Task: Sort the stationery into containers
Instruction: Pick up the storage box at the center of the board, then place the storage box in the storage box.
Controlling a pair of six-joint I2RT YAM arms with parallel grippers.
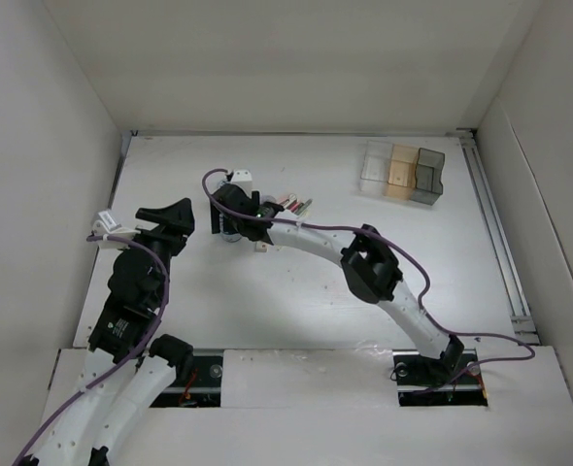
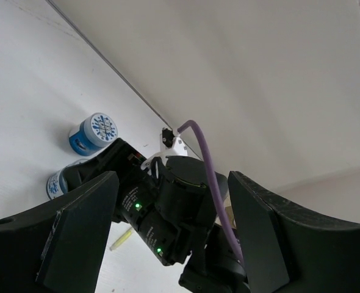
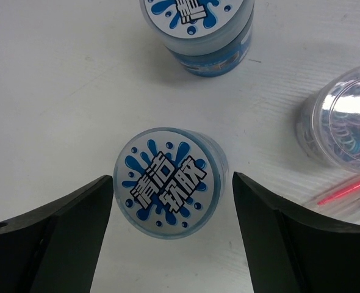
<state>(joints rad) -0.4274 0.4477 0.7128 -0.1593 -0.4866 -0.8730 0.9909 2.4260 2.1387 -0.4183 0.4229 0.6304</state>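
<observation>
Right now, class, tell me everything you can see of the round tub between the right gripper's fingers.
The tub is a short round pot, pale translucent blue wall, white lid printed with blue splashes and bold white characters. It stands upright, lid closed, on the white table, centred in the open right gripper, touching neither finger.

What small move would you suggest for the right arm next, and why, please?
Probably close the right pincer on the blue-labelled pot: it stands upright, centred between the open fingers, which flank it without touching. A second pot stands clear beyond.
</observation>
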